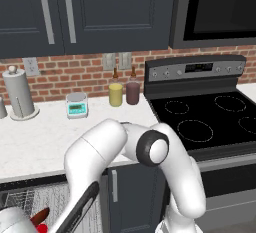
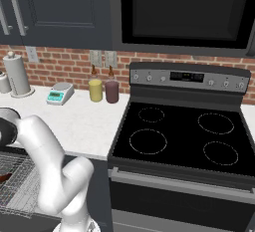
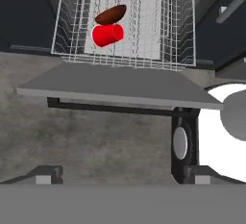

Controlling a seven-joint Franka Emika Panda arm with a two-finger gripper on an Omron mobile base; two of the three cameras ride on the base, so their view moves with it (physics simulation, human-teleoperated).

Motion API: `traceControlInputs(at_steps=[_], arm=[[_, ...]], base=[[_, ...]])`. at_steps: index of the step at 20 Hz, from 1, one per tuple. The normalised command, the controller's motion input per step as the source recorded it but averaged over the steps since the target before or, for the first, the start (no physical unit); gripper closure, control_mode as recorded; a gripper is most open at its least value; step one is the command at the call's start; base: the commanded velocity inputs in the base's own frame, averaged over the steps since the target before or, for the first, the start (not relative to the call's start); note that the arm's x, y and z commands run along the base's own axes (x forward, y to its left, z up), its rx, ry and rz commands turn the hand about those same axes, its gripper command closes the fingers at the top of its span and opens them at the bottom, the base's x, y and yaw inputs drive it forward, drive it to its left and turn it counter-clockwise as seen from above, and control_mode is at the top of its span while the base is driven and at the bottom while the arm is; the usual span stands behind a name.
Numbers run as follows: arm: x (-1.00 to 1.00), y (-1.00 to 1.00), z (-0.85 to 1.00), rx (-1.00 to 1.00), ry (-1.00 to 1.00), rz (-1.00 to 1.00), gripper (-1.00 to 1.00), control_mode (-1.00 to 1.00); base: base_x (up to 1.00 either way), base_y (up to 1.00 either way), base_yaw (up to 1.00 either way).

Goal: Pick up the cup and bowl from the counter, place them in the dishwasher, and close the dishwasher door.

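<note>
The hand view looks down over the lowered dishwasher door [image 3: 120,86] into the wire rack [image 3: 126,23]: the cup [image 3: 107,35] lies on its side there, touching the bowl [image 3: 110,14] just beyond it. The gripper [image 3: 120,174] hangs released, jaws wide apart and empty, its dark fingertips [image 3: 44,172] at either side, short of the door's near edge with bare floor [image 3: 81,136] between. The left base view catches a sliver of bowl [image 1: 40,215] and cup [image 1: 42,226] beside the folded arm [image 1: 145,162], elbow bent low, forearm reaching down to the left past the counter [image 1: 45,137] edge. The right base view shows the stovetop [image 2: 184,136] alongside.
</note>
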Motion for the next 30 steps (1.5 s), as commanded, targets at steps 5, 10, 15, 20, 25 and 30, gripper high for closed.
traceControlInputs(at_steps=[5,10,15,20,25,30], arm=[[-0.93,-1.00,-0.93,0.09,-0.10,-0.18,-1.00,-1.00],[-1.00,-0.90,-1.00,0.01,-0.29,-0.22,-1.00,-1.00],[-0.93,-0.49,-1.00,0.00,-0.43,-0.21,-1.00,-1.00],[-0.69,-0.04,-1.00,0.01,-0.20,-0.35,-1.00,-1.00],[-0.41,0.00,-1.00,0.04,0.02,-0.79,-1.00,-1.00],[-0.04,-0.04,-1.00,0.00,-0.06,-0.94,-1.00,-1.00]], base=[[0.00,0.00,0.00],[0.00,0.00,0.00],[0.00,0.00,0.00],[0.00,0.00,0.00],[0.00,0.00,0.00],[0.00,0.00,0.00]])
